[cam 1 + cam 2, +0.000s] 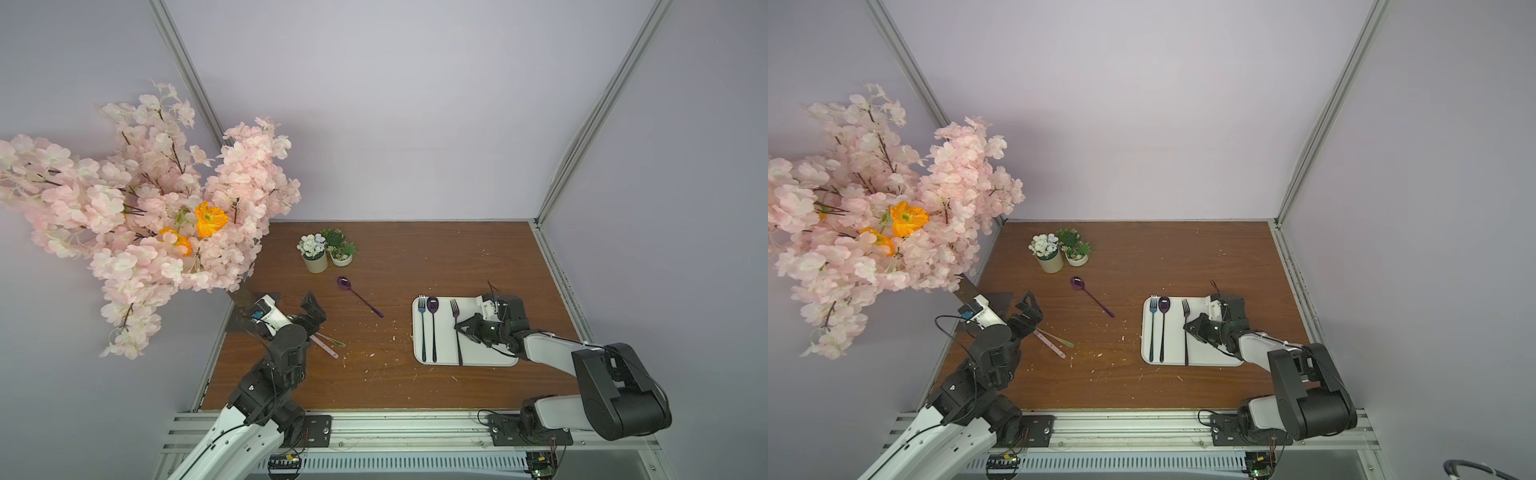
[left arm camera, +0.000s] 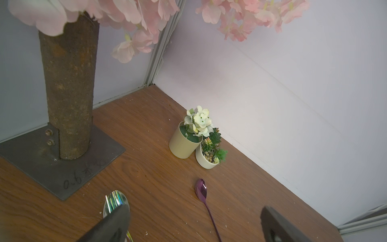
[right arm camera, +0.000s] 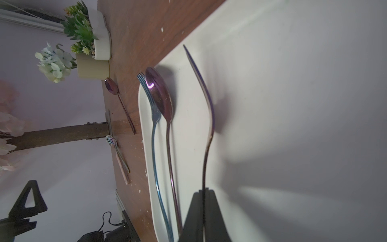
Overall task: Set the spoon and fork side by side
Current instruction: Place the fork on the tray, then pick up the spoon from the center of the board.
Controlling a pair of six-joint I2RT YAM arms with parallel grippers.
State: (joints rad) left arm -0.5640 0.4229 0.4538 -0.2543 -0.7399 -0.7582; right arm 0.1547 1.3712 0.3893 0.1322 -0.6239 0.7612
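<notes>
Now, right gripper (image 1: 458, 328) fingers (image 3: 196, 209) pinched tight on the purple fork (image 1: 459, 353) handle, fork stretched along the white tray (image 1: 490, 357), blue fork (image 1: 423, 328) and purple spoon (image 1: 433, 328) side by side nearby, left gripper (image 1: 314, 312) fingers (image 2: 117, 222) spread wide, holding nothing, over the table (image 1: 415, 257).

White tray (image 1: 445, 350); blue fork (image 1: 423, 332), purple spoon (image 1: 433, 305), purple fork (image 1: 454, 308). Brown table (image 1: 415, 257) with wood lines. Pink blossoms (image 1: 145, 199), two orange flowers (image 1: 211, 219).

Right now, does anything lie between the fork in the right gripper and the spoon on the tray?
Nothing visible. Only bare tray separates the fork in the right gripper from the spoon; the blue fork lies beyond the spoon.
</notes>
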